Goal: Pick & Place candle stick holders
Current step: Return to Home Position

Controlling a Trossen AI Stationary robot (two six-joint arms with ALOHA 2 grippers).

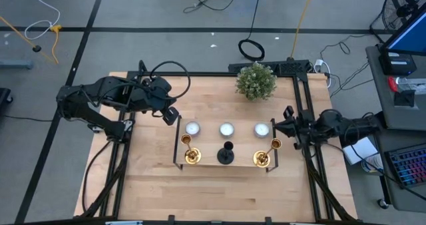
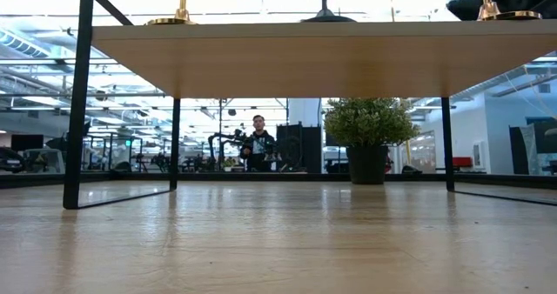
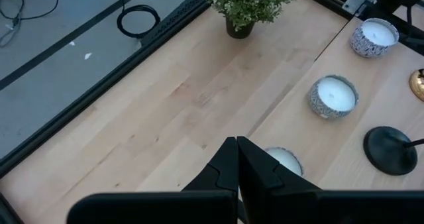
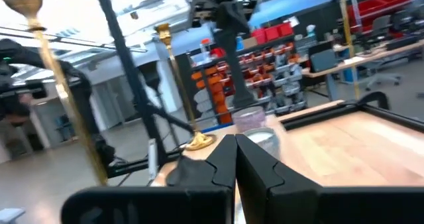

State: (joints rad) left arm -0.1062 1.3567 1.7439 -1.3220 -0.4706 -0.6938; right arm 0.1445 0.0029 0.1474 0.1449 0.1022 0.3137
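Gold left candlestick point(image 1: 192, 156), gold right candlestick point(image 1: 261, 158) and black holder point(image 1: 226, 154) are standing on the shelf point(image 1: 206, 164). I'm judging them rigid, slick and tippy, so I'd grip mid-stem. Left gripper point(image 3: 236, 144) and right gripper point(image 4: 234, 140) are hovering off the shelf ends, pinched together, empty.

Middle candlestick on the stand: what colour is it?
The middle candlestick is black; the high view shows it best.
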